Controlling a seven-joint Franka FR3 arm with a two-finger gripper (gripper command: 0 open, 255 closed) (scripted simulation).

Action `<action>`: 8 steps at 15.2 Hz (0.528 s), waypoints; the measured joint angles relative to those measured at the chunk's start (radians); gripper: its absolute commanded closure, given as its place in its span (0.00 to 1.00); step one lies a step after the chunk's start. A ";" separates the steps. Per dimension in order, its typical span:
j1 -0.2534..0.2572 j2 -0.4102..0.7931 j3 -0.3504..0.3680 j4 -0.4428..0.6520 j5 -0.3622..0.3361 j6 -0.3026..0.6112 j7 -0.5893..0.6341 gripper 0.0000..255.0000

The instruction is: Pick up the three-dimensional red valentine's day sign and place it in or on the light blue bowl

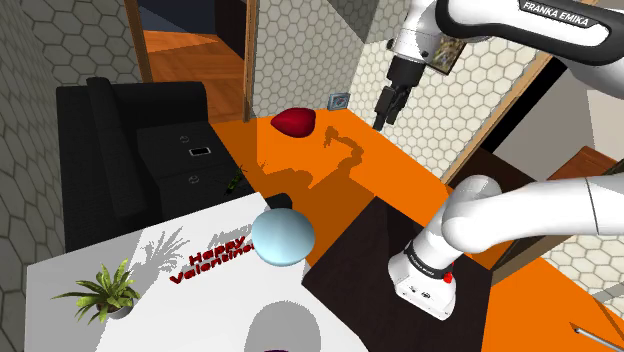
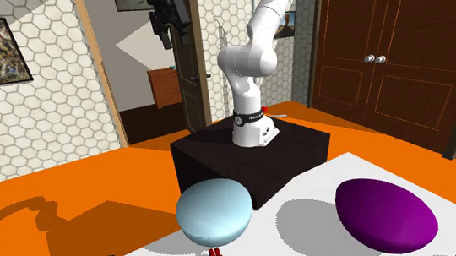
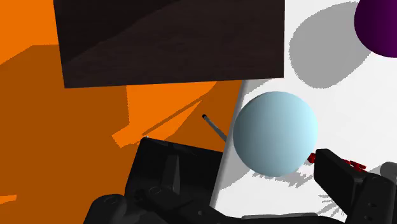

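1. Red valentine's sign [image 1: 210,255] sits on the white table [image 1: 60,300], untouched. It is well below the hand.
2. We see the black gripper [image 1: 385,108] hanging high over the orange floor with its two fingers standing apart and nothing between them. We judge that they are open in readiness for the grasp.
3. The light blue bowl [image 1: 282,237] stands just beside the sign, at the table edge nearer the hand. In the wrist view one finger covers most of the sign, and only a few red letters show past its edge.
4. From this height the hand looks down on both task things at once. We think that is why it is held so far up, and the pick step has not yet begun.
5. We judge that the next move is a long descent past the bowl to the letters. They look thin and low, so the fingers would need to come down close to the tabletop and straddle them.
6. A purple rounded object [image 2: 386,215] lies further along the table, well apart from the bowl, and a potted plant [image 1: 105,290] stands beyond the sign. Neither seems to block the way.
7. The bowl reads as a smooth dome and we cannot make out its opening, so the sign might slide off if set down off-centre.
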 measured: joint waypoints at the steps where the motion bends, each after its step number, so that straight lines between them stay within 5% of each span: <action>1: 0.000 0.000 0.000 0.000 0.000 0.000 0.000 0.00; 8: 0.074 0.136 0.036 -0.054 0.017 0.206 -0.100 0.00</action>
